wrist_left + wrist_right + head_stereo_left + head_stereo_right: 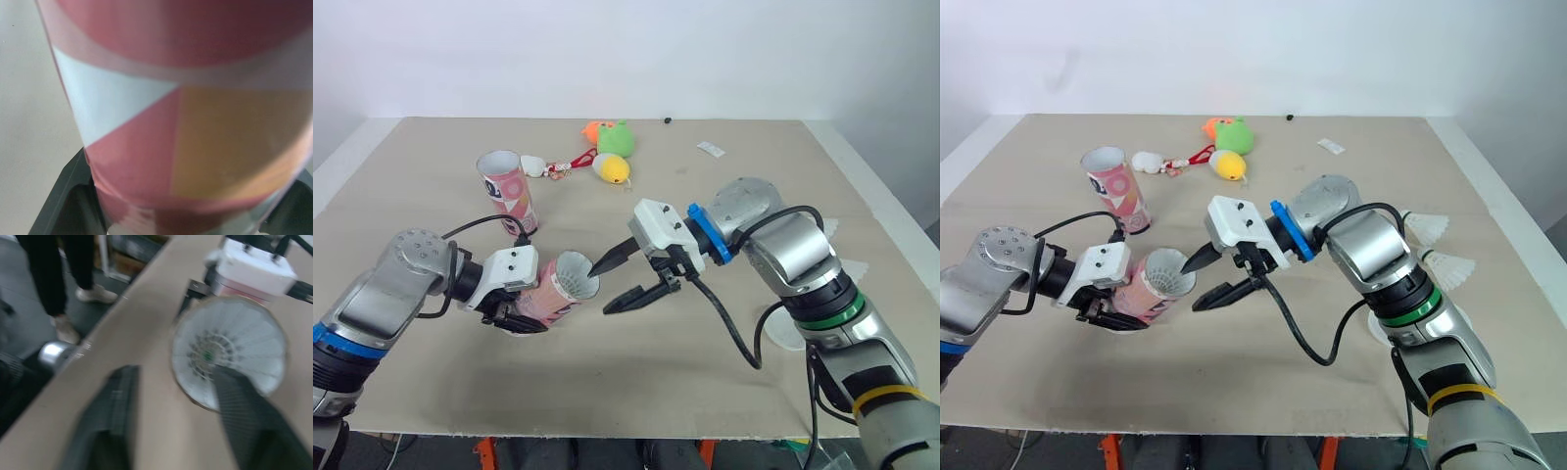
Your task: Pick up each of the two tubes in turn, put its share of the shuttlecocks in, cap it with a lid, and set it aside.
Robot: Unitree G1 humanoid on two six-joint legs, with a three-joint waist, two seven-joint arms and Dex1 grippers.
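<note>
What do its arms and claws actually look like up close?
Both arms are rounded silver-grey shells. The right arm wears a blue ring, a green band and a yellow band; the left arm a blue band. Each wrist carries a white boxy block and a looping black cable. The left claw and right claw each have two black fingers.

— What sat in the left hand (183, 215)?
— A tube (186, 122), pink with a white triangle and an orange panel, pressed between both dark fingers (68, 196).
— And beside it?
— Pale surface (29, 98) lay behind it.
</note>
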